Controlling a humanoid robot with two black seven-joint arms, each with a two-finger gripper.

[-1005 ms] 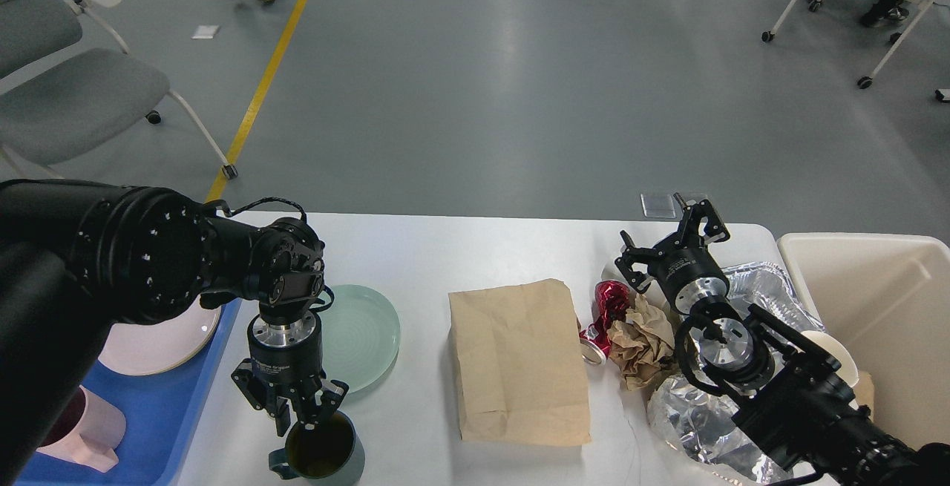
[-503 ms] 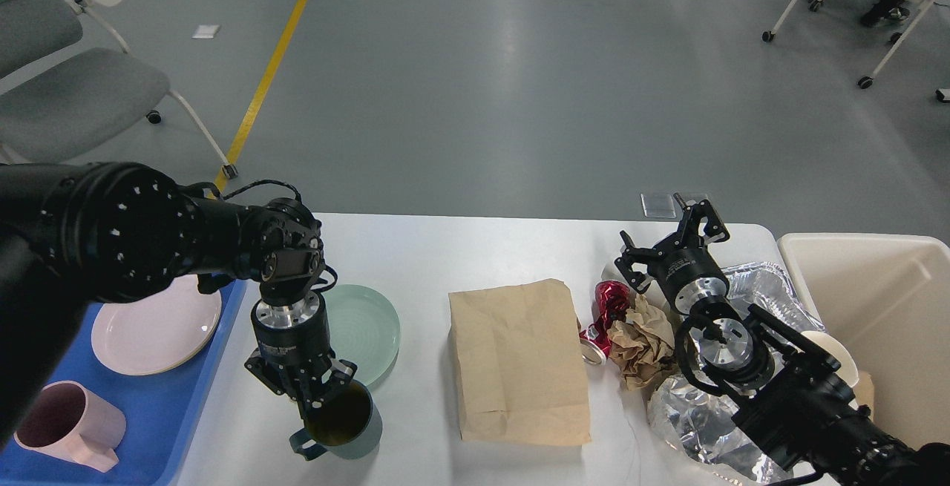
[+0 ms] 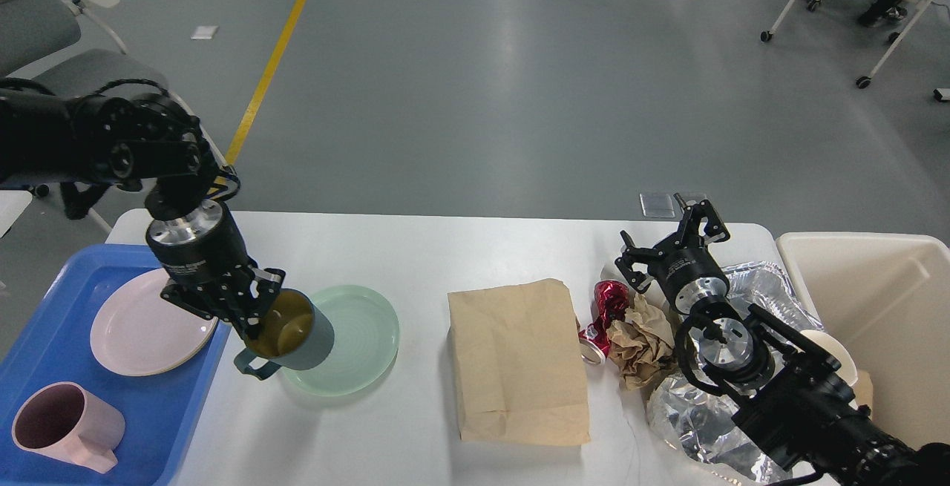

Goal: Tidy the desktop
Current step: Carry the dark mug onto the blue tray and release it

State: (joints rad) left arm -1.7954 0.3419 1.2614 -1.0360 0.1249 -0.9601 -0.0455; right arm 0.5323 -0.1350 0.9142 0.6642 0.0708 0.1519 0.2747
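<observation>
The white desktop [image 3: 445,248] spans the view. My left gripper [image 3: 256,312] is shut on the rim of a dark teal mug [image 3: 293,334] and holds it tilted in the air over the left edge of a pale green plate [image 3: 352,341]. My right gripper [image 3: 672,237] is open and empty at the back right, just above a crushed red can [image 3: 605,312] and a crumpled brown paper ball [image 3: 642,337]. A flat brown paper bag [image 3: 519,360] lies mid-table.
A blue tray [image 3: 44,345] at the left holds a pink plate [image 3: 145,323] and a pink mug [image 3: 63,427]. A cream bin [image 3: 883,308] stands at the right. Crumpled foil [image 3: 694,419] and a foil tray [image 3: 764,286] lie under my right arm.
My left gripper has lifted the teal mug off the table's front and carried it up and to the left, toward the blue tray. The right arm has not moved.
</observation>
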